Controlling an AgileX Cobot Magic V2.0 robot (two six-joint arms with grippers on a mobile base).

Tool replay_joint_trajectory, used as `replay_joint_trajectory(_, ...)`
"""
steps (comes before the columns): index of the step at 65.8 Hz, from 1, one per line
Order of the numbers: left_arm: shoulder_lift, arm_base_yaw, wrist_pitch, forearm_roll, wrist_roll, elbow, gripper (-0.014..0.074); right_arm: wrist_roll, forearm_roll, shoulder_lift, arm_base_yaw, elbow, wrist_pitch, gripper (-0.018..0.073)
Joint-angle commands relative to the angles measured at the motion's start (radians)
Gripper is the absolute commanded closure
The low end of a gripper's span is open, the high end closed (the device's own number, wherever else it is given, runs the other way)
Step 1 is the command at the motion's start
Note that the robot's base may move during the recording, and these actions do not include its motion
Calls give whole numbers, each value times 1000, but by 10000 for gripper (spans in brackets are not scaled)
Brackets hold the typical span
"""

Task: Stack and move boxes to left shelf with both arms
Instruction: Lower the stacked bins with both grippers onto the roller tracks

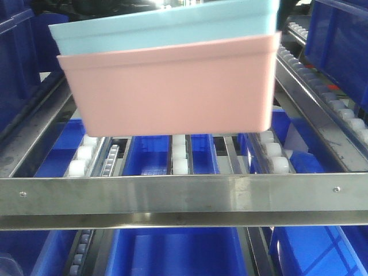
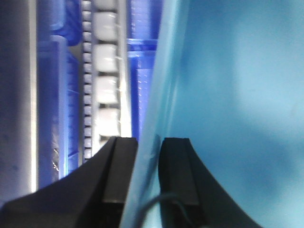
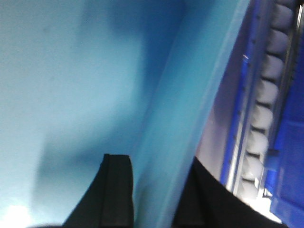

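Note:
The light blue box (image 1: 167,26) sits nested in the salmon pink box (image 1: 172,86), and the stack hangs in the air over the steel roller shelf (image 1: 184,195). My left gripper (image 2: 148,142) is shut on the blue box's left wall (image 2: 161,85), one finger inside and one outside. My right gripper (image 3: 156,161) is shut on the blue box's right wall (image 3: 190,95) in the same way. The grippers themselves are hidden in the front view. The pink box does not show in either wrist view.
White roller wheels (image 1: 179,155) run in tracks between the steel bars, also seen in the left wrist view (image 2: 105,71) and the right wrist view (image 3: 263,109). Dark blue bins (image 1: 172,250) lie below the shelf and stand at both sides (image 1: 339,40).

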Motion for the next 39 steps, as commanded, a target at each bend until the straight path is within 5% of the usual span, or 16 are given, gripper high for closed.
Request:
replay_joint_trajectory(1, -66, -38, -233, -75, 31, -52, 599, 1, 45, -11, 18, -50, -286, 503)
replay_joint_trajectory(39, 113, -21, -273, -84, 31, -52, 599, -22, -1, 83, -44, -50, -383, 503)
